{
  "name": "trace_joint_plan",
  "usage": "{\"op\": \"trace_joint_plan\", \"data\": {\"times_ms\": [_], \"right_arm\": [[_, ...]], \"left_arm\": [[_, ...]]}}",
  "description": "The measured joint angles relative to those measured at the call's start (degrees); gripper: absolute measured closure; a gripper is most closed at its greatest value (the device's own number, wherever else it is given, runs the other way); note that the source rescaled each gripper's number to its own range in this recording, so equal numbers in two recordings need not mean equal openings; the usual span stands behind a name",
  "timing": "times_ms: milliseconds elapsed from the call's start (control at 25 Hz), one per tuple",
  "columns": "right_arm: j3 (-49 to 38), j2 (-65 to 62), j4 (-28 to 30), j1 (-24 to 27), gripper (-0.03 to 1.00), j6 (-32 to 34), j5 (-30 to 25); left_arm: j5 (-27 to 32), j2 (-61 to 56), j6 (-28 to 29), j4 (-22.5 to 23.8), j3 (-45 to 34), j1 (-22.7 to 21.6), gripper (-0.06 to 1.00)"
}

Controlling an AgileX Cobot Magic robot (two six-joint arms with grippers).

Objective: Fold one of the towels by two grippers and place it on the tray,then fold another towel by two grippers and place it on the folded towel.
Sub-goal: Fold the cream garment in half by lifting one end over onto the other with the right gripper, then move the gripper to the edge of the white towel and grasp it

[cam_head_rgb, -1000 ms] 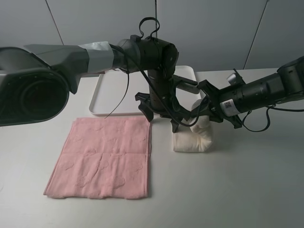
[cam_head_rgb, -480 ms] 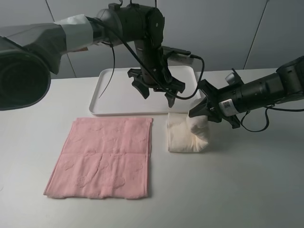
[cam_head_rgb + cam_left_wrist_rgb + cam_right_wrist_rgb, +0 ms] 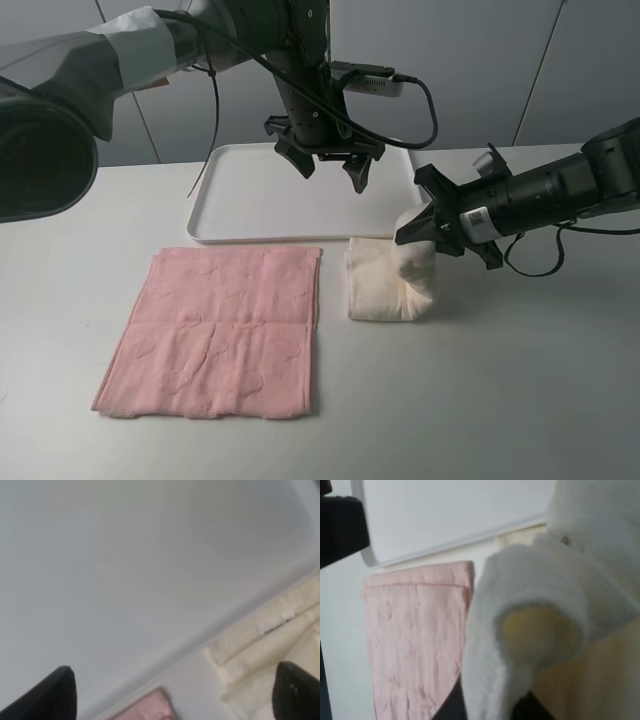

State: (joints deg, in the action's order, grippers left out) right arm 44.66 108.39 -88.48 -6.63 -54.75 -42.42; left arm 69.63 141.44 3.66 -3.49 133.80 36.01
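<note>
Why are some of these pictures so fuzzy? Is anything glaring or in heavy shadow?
Exterior high view: sharp, evenly lit, only faint shadows along the pink towel; the left arm near the lens looms large and soft. Left wrist view: hazy, the tray a nearly featureless white. Right wrist view: the cream towel sits too close, out of focus.

Left tool hangs high, fingers spread wide; right tool is clamped tight.

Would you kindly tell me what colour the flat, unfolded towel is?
The unfolded towel is pale pink; the exterior high view shows it best.
</note>
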Motion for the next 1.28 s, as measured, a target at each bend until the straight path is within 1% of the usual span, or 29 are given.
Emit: {"op": "trace_joint_plan", "data": {"times_ms": [40,80,160,240,280,360,480,640,800,880,960,1080,1280], "right_arm": [[0.0,0.0,-0.8,0.0,0.85,-0.8,0.0],[0.0,0.0,-1.6,0.0,0.77,-1.8,-0.1],[0.0,0.0,-3.4,0.0,0.55,-4.5,-1.6],[0.0,0.0,-5.0,0.0,0.36,-6.1,-3.8],[0.0,0.0,-5.5,0.0,0.31,-6.6,-4.5],[0.0,0.0,-5.6,0.0,0.28,-7.0,-5.4],[0.0,0.0,-4.9,0.0,0.29,-7.5,-5.8],[0.0,0.0,0.1,0.0,0.29,-7.6,-5.6],[0.0,0.0,1.4,0.0,0.17,-7.1,-3.8],[0.0,0.0,1.7,0.0,0.13,-5.8,-3.0],[0.0,0.0,3.4,0.0,0.13,-4.1,-1.4],[0.2,-0.2,5.8,0.0,0.13,-2.4,-0.7],[2.1,-4.1,7.4,0.0,0.11,-1.3,0.0]], "left_arm": [[0.0,0.0,-0.1,-0.2,0.0,0.0,-0.06],[0.0,0.0,-0.1,-0.3,0.0,0.0,-0.06],[0.0,0.0,-0.2,-0.4,0.0,0.0,-0.06],[0.0,0.0,-0.4,-0.7,0.0,0.0,-0.06],[0.0,0.0,-0.7,-0.7,0.0,0.0,-0.06],[0.0,0.0,-0.8,-0.7,0.0,0.0,-0.06],[0.0,0.0,-0.8,-0.7,0.0,0.0,-0.06],[0.1,-0.2,-0.8,-1.4,0.0,-0.7,-0.06],[0.2,-2.4,-0.8,-1.6,0.0,-2.9,-0.06],[0.2,-4.1,-0.8,-1.6,0.0,-3.9,-0.06],[0.2,-5.5,-1.4,-1.6,0.0,-4.7,-0.06],[0.2,-6.8,-3.2,-1.9,0.0,-5.0,-0.06],[0.2,-7.9,-6.1,-4.1,0.0,-6.1,-0.06]]}}
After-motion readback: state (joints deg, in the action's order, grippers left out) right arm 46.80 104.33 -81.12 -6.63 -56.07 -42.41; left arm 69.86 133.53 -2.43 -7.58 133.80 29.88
